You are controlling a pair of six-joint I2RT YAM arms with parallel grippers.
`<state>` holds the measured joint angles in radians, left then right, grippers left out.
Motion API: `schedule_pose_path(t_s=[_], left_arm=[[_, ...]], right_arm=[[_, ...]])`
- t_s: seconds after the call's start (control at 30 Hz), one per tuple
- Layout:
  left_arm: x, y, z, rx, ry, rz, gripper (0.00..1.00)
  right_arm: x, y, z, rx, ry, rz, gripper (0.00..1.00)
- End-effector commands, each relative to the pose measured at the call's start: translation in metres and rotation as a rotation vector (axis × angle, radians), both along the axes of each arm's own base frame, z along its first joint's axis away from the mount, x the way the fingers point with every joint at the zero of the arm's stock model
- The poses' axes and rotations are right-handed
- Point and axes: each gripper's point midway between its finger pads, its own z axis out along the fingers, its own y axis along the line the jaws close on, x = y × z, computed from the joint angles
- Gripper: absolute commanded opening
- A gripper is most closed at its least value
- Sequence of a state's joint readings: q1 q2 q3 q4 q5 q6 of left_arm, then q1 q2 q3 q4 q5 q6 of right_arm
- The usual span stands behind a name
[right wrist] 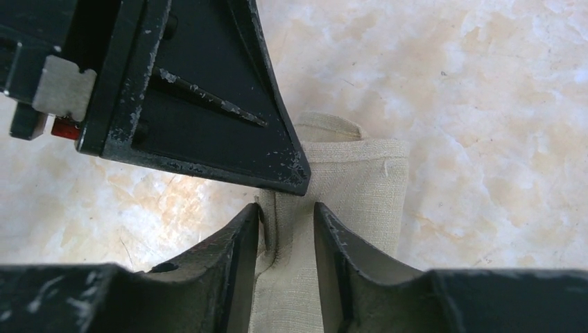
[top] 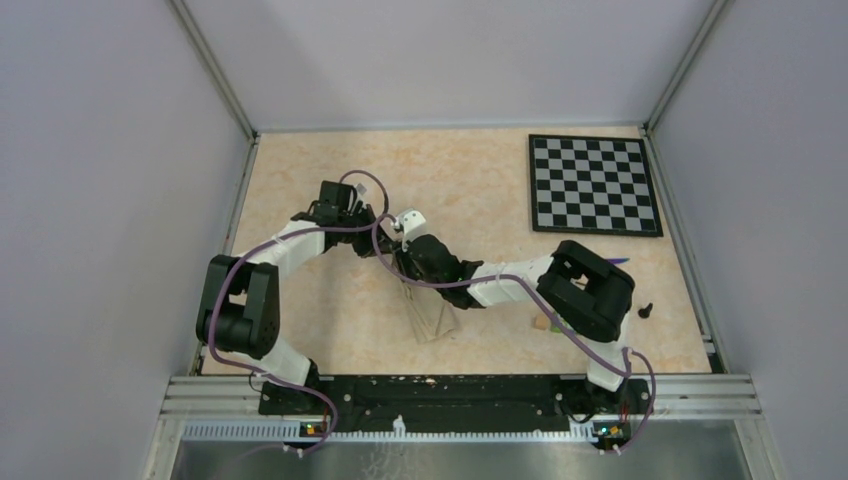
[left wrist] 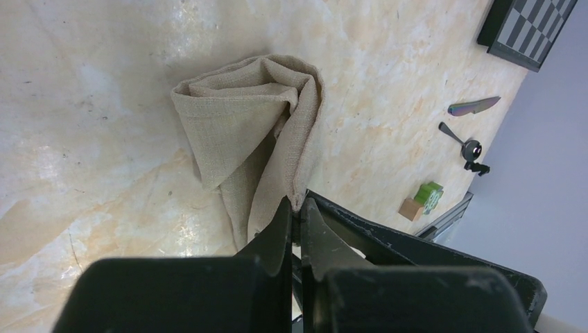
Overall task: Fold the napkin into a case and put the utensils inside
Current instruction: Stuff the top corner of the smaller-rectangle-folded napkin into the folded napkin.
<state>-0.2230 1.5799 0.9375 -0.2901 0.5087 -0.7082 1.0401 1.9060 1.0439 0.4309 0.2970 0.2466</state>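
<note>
The beige napkin (left wrist: 253, 118) lies bunched and partly folded on the tan table, and shows as a pale strip (top: 435, 318) in the top view. My left gripper (left wrist: 297, 203) is shut on one edge of the napkin. My right gripper (right wrist: 288, 211) stands open right beside it, its jaws straddling a hemmed fold of the napkin (right wrist: 347, 187), with a gap showing between them. Both grippers meet over the middle of the table (top: 402, 248). Two utensils, a purple-tinted knife (left wrist: 473, 106) and a dark spoon (left wrist: 457, 139), lie apart on the table at the right.
A black-and-white chessboard (top: 594, 184) lies at the back right. A small black knob (top: 645, 310) and a green block with a tan block (left wrist: 423, 201) sit near the right arm's base. Grey walls close in the table.
</note>
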Motion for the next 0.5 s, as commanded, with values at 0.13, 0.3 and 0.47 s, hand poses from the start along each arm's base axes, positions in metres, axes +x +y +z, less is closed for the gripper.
schedule_pose_path(t_s=[0.13,0.3,0.47], left_arm=[[0.011,-0.003,0.020,-0.025,-0.040,-0.006,0.00],[0.013,-0.003,0.022,-0.021,-0.045,-0.008,0.00],[0.014,0.002,0.025,0.003,-0.110,-0.029,0.50]], right_arm=[[0.011,0.024,0.017,0.061,-0.030,-0.007,0.37],[0.012,0.018,0.020,0.073,-0.039,-0.032,0.03],[0.005,0.013,0.021,0.111,-0.006,-0.014,0.00]])
